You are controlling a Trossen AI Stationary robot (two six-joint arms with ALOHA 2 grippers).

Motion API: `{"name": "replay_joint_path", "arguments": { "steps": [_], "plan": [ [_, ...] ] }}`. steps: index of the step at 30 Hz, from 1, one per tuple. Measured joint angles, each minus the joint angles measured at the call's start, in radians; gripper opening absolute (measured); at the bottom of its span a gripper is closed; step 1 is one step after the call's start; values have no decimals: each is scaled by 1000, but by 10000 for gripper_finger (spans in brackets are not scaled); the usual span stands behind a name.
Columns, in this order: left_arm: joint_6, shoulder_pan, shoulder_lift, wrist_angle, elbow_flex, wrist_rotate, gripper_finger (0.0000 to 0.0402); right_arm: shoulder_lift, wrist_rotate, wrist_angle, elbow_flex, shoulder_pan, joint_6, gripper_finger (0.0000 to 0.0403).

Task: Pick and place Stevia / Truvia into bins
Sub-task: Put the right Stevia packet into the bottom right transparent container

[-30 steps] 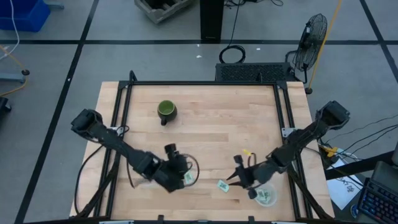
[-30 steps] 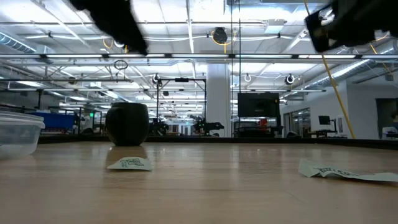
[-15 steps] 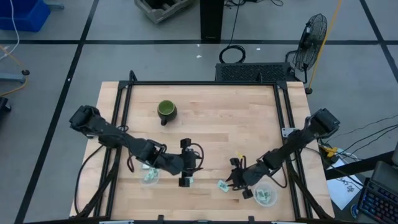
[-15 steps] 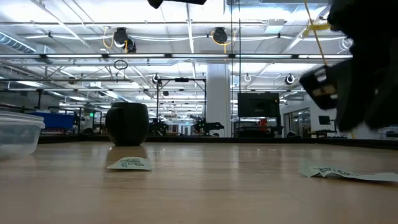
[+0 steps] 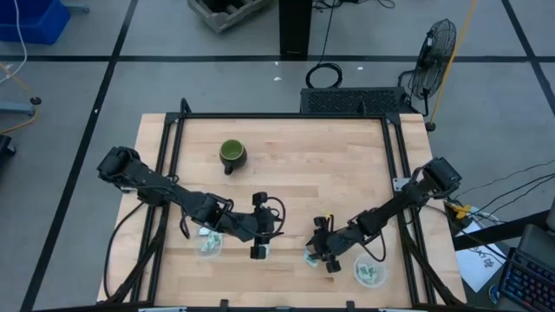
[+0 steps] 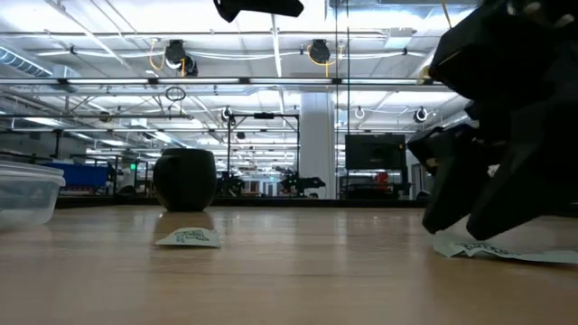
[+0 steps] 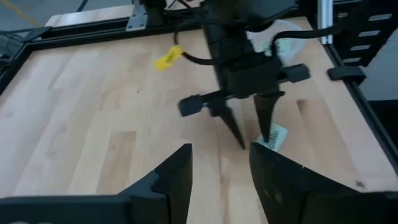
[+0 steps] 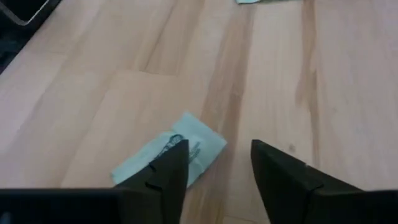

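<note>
— The right gripper (image 5: 323,257) is low over the table (image 5: 295,143) near the front edge, fingers partly open, and a Stevia packet (image 8: 171,156) lies flat just under its tips.

— Straddling it?

— Not squarely. In the right wrist view the packet sits mostly beneath one finger (image 8: 163,177), its long axis slanting across the gap, so the gripper probably needs a small shift toward the packet before closing.

— And the left gripper (image 5: 259,240)?

— Also open and empty, a little toward the left edge, over a second packet (image 6: 188,237). The right one is plainly nearer this packet.

— The drop?

— The right-hand bin (image 5: 370,273) stands just beside it near the front right corner; the left bin (image 5: 209,245) sits under the left arm.
</note>
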Motion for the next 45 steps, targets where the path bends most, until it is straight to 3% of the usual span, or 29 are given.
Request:
{"name": "replay_joint_path", "arguments": {
  "steps": [5, 10, 30, 40, 45],
  "plan": [
    [-14, -9, 0, -5, 0, -1, 163, 2, -48, 4, 0, -23, 38, 198],
    [-11, -23, 0, -7, 0, -6, 163, 2, -105, 15, -1, -23, 46, 197],
    [-12, -21, 0, -8, 0, -8, 163, 89, -150, 130, 1, -24, 83, 110],
    [-13, -21, 0, -8, 0, -8, 163, 91, -181, 151, 0, -32, 58, 7],
    [-13, -21, 0, -9, 0, -8, 163, 75, -190, 141, -2, -29, 50, 5]
  ]
}}
